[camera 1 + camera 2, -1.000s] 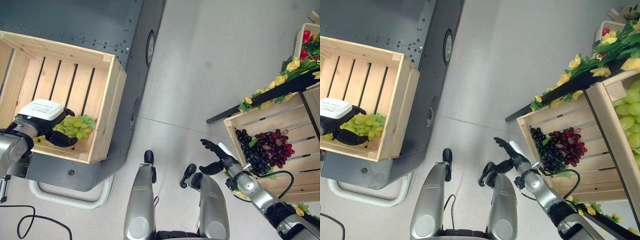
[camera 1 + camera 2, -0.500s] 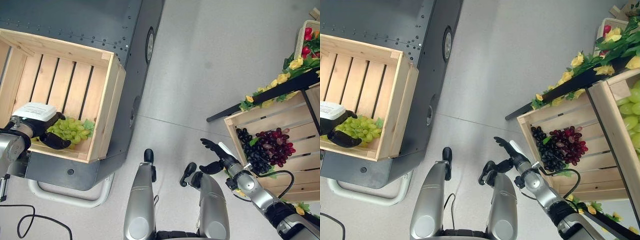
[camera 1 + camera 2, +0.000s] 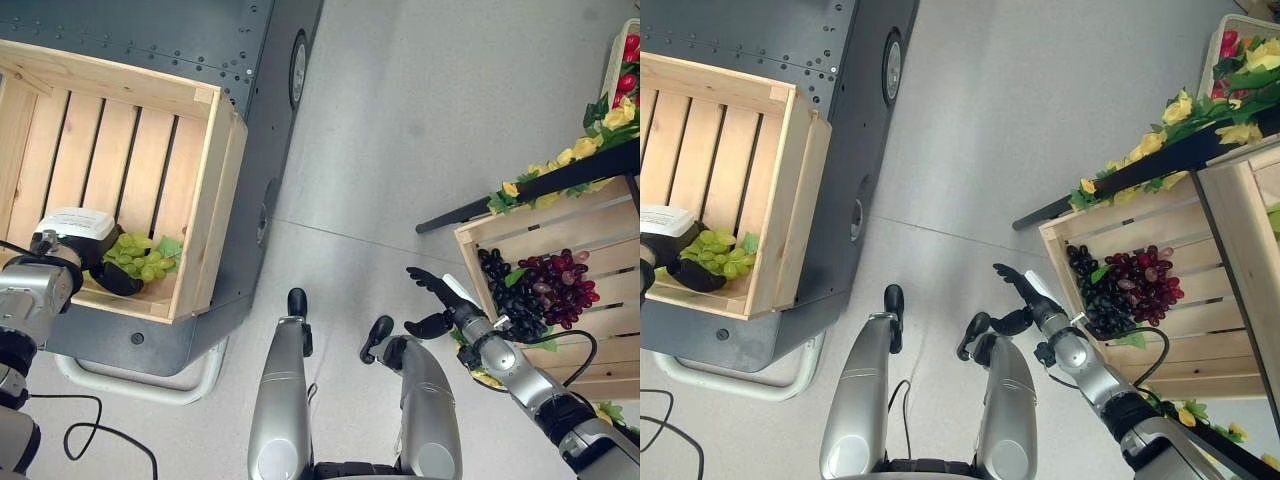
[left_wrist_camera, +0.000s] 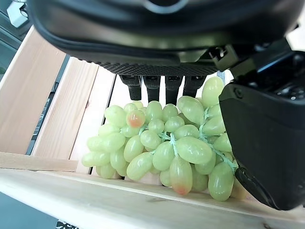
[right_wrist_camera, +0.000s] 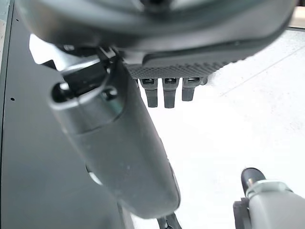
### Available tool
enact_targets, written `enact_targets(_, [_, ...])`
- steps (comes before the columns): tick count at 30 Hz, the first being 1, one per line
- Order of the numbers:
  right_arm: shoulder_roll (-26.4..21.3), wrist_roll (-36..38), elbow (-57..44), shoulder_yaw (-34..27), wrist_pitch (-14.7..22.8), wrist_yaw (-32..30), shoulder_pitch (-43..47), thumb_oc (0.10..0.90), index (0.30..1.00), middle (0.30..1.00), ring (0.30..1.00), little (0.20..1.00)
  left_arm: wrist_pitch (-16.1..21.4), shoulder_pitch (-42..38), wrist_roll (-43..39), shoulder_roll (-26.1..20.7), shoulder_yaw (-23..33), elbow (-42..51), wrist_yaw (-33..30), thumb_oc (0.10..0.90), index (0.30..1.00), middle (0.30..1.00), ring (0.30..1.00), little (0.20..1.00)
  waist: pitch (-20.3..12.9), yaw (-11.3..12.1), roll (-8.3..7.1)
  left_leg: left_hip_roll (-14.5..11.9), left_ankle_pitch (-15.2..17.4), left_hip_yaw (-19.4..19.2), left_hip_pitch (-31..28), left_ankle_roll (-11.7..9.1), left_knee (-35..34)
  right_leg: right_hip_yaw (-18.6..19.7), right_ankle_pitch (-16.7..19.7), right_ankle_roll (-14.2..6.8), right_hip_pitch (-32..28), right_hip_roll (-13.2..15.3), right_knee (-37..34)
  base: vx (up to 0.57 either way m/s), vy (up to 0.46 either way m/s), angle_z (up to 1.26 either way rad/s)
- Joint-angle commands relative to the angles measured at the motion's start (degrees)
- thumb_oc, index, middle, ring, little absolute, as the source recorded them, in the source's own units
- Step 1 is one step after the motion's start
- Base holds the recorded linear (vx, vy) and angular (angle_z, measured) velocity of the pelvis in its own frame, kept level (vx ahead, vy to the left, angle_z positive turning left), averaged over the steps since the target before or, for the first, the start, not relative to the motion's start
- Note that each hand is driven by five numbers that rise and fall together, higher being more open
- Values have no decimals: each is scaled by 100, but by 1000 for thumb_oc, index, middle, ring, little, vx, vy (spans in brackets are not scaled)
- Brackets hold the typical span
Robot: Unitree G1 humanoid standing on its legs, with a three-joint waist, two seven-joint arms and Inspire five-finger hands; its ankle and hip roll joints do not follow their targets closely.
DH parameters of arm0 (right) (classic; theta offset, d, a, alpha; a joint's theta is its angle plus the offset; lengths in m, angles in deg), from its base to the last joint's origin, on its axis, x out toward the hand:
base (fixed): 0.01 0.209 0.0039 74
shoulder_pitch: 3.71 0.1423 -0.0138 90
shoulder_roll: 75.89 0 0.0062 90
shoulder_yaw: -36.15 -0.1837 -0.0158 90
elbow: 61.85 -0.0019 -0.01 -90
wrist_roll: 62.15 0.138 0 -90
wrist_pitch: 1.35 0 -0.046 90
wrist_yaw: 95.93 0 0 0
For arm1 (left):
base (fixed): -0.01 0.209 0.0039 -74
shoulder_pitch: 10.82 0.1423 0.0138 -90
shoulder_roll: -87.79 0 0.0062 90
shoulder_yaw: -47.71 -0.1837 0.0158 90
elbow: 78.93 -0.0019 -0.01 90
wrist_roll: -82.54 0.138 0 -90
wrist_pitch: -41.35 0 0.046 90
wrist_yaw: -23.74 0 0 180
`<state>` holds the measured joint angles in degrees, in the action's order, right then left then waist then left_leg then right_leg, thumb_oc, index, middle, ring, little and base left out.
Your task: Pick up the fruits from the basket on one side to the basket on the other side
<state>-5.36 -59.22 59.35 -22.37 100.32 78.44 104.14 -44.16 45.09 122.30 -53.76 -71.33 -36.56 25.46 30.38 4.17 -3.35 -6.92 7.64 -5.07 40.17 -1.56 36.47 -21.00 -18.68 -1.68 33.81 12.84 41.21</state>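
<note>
Green grapes under left hand

No text, label, number or sign can be read anywhere in these views. The white cover on the left robot hand bears faint grey marks, too small to make out.

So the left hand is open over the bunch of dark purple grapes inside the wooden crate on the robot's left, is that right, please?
Not quite: the colour is wrong. The left hand is open over a bunch of green grapes inside the wooden crate on the robot's left, as the left wrist view shows. The dark purple grapes lie in the other crate on the robot's right, beside the open right hand.
</note>
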Motion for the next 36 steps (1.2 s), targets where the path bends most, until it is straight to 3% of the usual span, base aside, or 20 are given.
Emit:
enact_targets(1, [-329,294,-255,-323,383,-30,-71,800,900,900,900,900,5,210,15,119,-59,-281,-495,800,900,900,900,900,-59,28,-98,190,473,-349,-412,343,-363,73,541,-28,-29,-104,-396,0,0,0])
enact_targets(7, [-333,384,-326,-364,359,-63,-59,800,900,900,900,900,358,250,331,327,-121,-338,-1270,800,900,900,900,900,-59,-10,-139,193,473,-351,-359,346,-335,101,549,-10,41,-133,-377,0,0,0])
enact_targets(8, [-328,365,-334,-366,348,-65,-59,800,900,900,900,900,353,269,417,350,-127,-354,-1295,577,566,566,566,566,-59,-13,-134,197,469,-351,-366,343,-345,110,548,-10,42,-136,-382,0,0,0])
enact_targets(9, [-332,360,-342,-358,330,-68,-48,800,900,900,900,900,362,291,446,358,-126,-376,-1344,431,347,347,347,347,-59,-16,-126,200,463,-356,-379,339,-358,116,546,-8,37,-137,-388,0,0,0])
enact_targets(10, [-344,366,-350,-353,315,-64,-34,800,900,900,900,900,355,314,455,365,-126,-411,-1413,400,300,300,300,300,-59,-20,-117,203,464,-363,-390,338,-364,123,539,-5,32,-134,-390,0,0,0])
enact_targets(18, [-381,397,-281,-328,344,25,48,800,900,900,900,900,269,310,246,309,-124,-430,-1537,400,300,300,300,300,-59,-31,-2,235,511,-415,-498,361,-329,172,496,-3,-18,-78,-344,0,3,-1])
enact_targets(26, [-357,409,-381,-395,335,62,-69,800,900,900,900,900,298,590,-729,233,319,-126,-2095,400,300,300,300,300,-59,-2,152,317,570,-476,-818,404,-347,215,447,-28,-266,-13,-331,4,-4,-3])
enact_targets(32, [-141,228,-542,-567,378,-86,-464,800,900,900,900,900,765,1119,-2149,543,1658,-5,-2807,400,300,300,300,300,-59,52,236,408,621,-502,-1363,445,-447,251,385,-57,-747,20,-399,20,-57,-3])
enact_targets(36, [41,137,-616,-622,345,-199,-612,800,900,900,900,900,966,1301,-2971,798,2366,112,-2960,400,300,300,300,300,-59,63,266,461,620,-499,-1709,446,-572,278,380,-75,-1047,26,-477,21,-71,-9])
